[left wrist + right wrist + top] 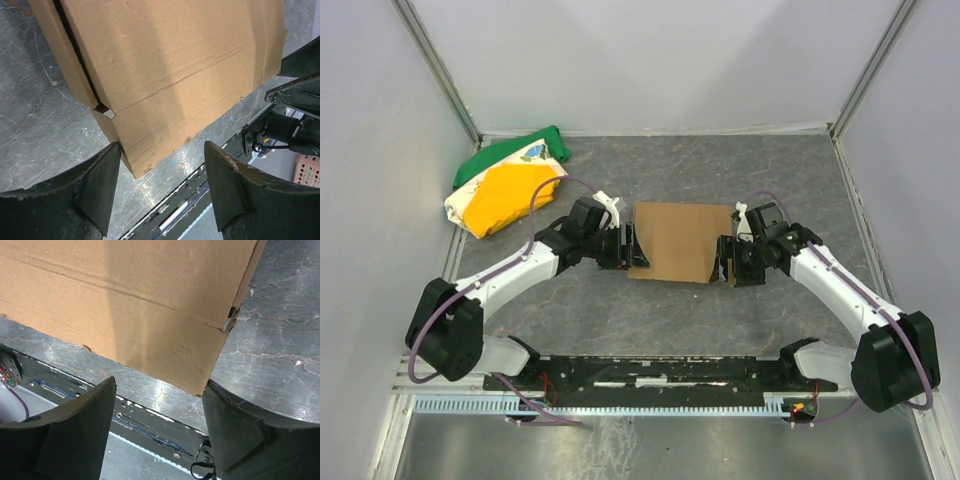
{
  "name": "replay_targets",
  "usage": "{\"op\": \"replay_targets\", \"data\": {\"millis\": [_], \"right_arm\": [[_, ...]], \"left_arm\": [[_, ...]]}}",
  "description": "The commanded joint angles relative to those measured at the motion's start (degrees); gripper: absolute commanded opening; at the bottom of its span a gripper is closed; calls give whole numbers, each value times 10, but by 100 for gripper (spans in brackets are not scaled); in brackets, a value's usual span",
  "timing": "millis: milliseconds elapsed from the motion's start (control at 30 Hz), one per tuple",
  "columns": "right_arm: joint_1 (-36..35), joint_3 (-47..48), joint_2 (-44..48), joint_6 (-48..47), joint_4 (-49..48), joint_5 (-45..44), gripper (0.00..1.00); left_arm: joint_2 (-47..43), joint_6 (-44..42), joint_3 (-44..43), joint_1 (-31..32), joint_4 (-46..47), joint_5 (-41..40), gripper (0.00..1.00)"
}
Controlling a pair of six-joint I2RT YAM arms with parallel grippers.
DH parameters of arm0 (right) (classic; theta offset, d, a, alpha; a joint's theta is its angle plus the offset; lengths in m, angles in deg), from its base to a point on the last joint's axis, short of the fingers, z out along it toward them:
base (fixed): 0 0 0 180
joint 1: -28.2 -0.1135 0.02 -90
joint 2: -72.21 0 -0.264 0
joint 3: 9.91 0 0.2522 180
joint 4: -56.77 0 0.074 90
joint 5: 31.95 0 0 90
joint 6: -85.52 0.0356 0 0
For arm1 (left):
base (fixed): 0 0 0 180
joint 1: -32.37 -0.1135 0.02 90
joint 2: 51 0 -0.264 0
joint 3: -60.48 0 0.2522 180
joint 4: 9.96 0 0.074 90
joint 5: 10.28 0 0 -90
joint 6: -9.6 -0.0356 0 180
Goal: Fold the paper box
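Top external view: the paper box (680,242) lies near the middle of the grey table (620,320), broad brown face up, between the two arms.
Box, lie: long sides run roughly parallel to the near table edge, with the near side slightly askew.
Left gripper, position: the left gripper (628,248) sits low at the box's left end, pointing towards the cardboard.
Left gripper, jaws: spread wide, nothing clamped between them.
Left wrist view: the near left corner of the box reaches into the gap between the two dark fingers (95,195). The corner's edge stands just beside the tip of the finger on the left of the view; whether they touch cannot be told. The other finger is clear of the cardboard.
Box detail, left end: a narrow side wall shows beside the top panel, with a small slot (103,108) at the fold line.
Right gripper, position: the right gripper (726,262) sits low at the box's right end, facing the left gripper across the box.
Right gripper, jaws: spread wide, nothing clamped between them.
Right wrist view: the near right corner of the box points down into the gap. Its tip is just beside the finger on the right of the view; contact cannot be confirmed. The finger on the left of the view is clear of the cardboard.
Box surface: plain brown, with a crease line running across the panel in both wrist views.
Other items: a green, yellow and white cloth bundle (510,185) lies at the far left corner of the table, well apart from the box and both grippers. A black rail (670,372) spans the near edge between the arm bases.
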Motion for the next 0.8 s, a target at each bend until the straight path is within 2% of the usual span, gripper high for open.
{"op": "replay_targets", "data": {"millis": [0, 433, 767], "right_arm": [[-3, 2, -12, 7, -53, 57, 76], [-3, -10, -50, 6, -84, 67, 71], [-2, -34, -83, -14, -119, 7, 65]], "left_arm": [[8, -19, 5, 5, 36, 54, 74], [37, -9, 31, 4, 76, 62, 74], [61, -30, 42, 5, 76, 26, 72]]}}
